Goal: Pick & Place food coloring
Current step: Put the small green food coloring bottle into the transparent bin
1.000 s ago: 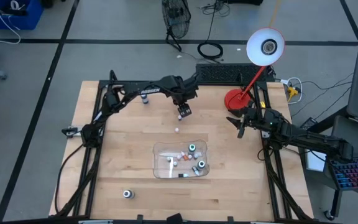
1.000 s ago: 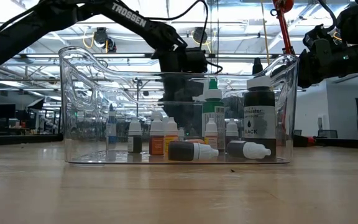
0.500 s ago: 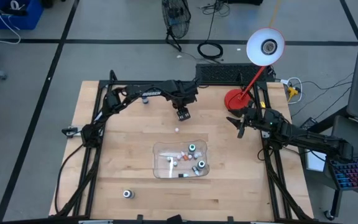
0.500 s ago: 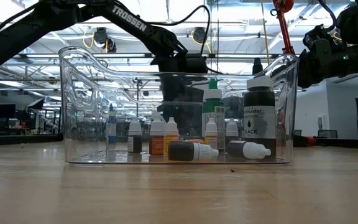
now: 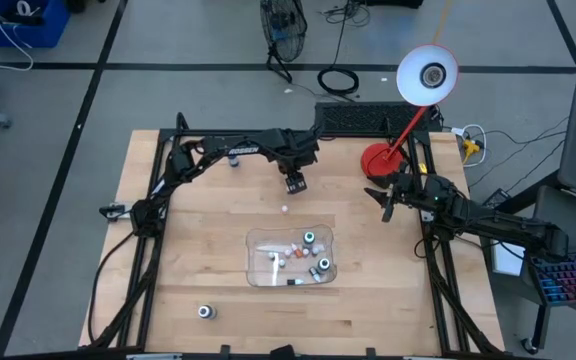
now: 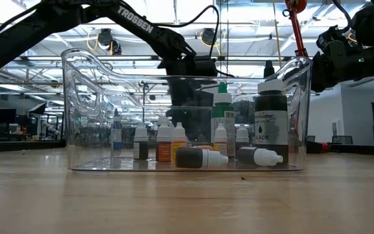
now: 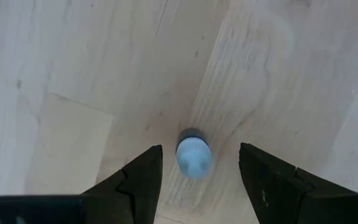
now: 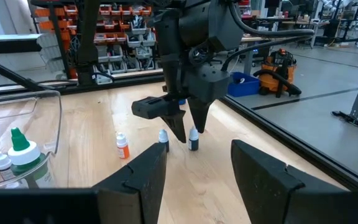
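A wooden table carries a clear tray near its middle, holding most of the food coloring bottles; a few stray bottles stand outside it, one near the table's front edge. The left gripper hovers near the back edge, fingers open above a small white-capped bottle standing upright between them, while the right gripper waits at the right edge, fingers apart and empty. The bottle looks light, rigid and easy to tip, so a grip across its body just below the cap seems safest.
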You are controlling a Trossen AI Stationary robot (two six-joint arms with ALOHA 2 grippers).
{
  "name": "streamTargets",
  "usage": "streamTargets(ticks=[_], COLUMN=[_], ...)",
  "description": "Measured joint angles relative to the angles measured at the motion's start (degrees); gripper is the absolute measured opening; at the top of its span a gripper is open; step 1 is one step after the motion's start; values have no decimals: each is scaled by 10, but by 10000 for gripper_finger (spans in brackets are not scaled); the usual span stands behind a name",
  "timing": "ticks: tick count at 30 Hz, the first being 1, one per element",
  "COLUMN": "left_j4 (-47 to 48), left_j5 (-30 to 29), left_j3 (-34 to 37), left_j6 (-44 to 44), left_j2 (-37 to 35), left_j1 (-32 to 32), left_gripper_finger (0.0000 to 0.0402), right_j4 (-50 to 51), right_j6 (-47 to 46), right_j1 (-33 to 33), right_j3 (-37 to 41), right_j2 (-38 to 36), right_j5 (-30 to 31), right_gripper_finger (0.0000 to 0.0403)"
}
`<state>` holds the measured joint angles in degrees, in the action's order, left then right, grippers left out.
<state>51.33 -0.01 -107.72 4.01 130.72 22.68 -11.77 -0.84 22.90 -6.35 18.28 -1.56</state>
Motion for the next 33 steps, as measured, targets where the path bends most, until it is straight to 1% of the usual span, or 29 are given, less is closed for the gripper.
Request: streamTargets(ticks=[9,11,15,23,29,33], left_j4=[0,0,0,-6,-17,-3], left_j5=[0,0,0,1,0,-3], left_j3=[0,0,0,0,0,0], left_j6=[0,0,-1,0,44,66], left_j2=[0,0,0,0,-2,-32], left_j1=[0,0,0,1,-1,-14], left_gripper_finger=[213,208,169,55,51,51], right_j4=[0,0,0,0,0,0], right_j6=[0,0,0,0,0,0], right_j1=[0,0,0,0,0,0], right_j3=[0,0,0,0,0,0], right_j2=[0,0,0,0,0,0], right_j5=[0,0,0,0,0,0], right_gripper_finger=[171,171,171,171,171,171])
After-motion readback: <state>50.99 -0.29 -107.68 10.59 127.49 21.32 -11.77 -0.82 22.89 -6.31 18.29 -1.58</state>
